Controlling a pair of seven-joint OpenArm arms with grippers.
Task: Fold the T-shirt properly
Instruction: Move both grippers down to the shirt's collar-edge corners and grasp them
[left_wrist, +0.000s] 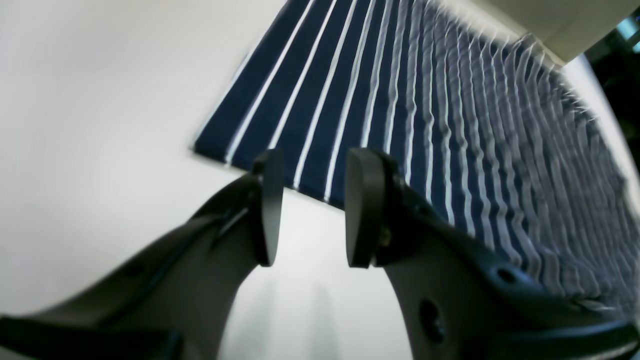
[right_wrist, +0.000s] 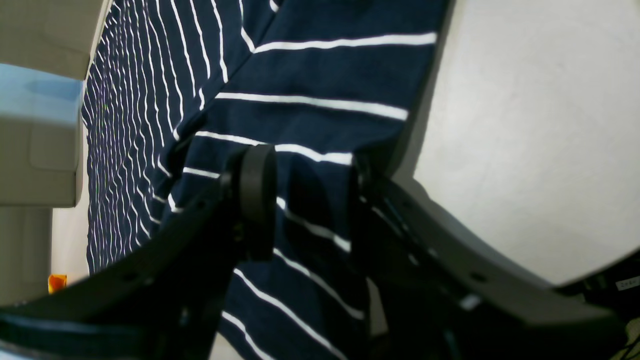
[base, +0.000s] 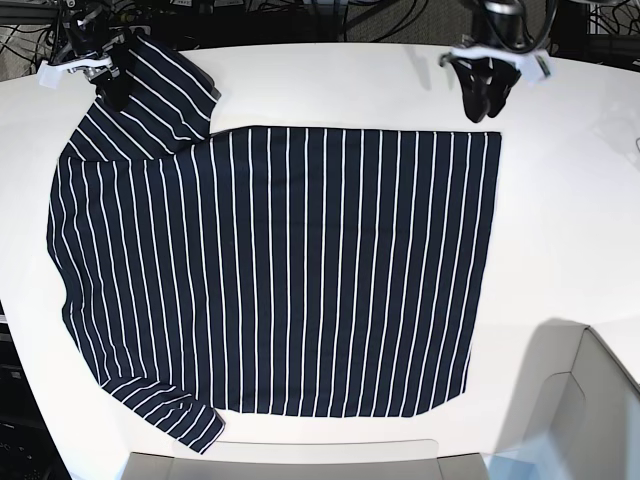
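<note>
The T-shirt (base: 280, 270), dark navy with thin white stripes, lies spread flat on the white table (base: 560, 200). My left gripper (base: 483, 103) hovers at the shirt's far right hem corner. In the left wrist view it (left_wrist: 314, 210) is open and empty, its fingers (left_wrist: 267, 205) just short of the hem edge of the shirt (left_wrist: 400, 100). My right gripper (base: 108, 85) is at the far left sleeve. In the right wrist view it (right_wrist: 310, 200) is open, with the sleeve cloth (right_wrist: 310, 65) lying between its spread fingers (right_wrist: 257, 195).
A pale grey box (base: 580, 400) stands at the near right corner and another grey edge (base: 280, 462) runs along the front. It also shows in the right wrist view (right_wrist: 35, 125). Cables (base: 300, 15) lie behind the table's far edge.
</note>
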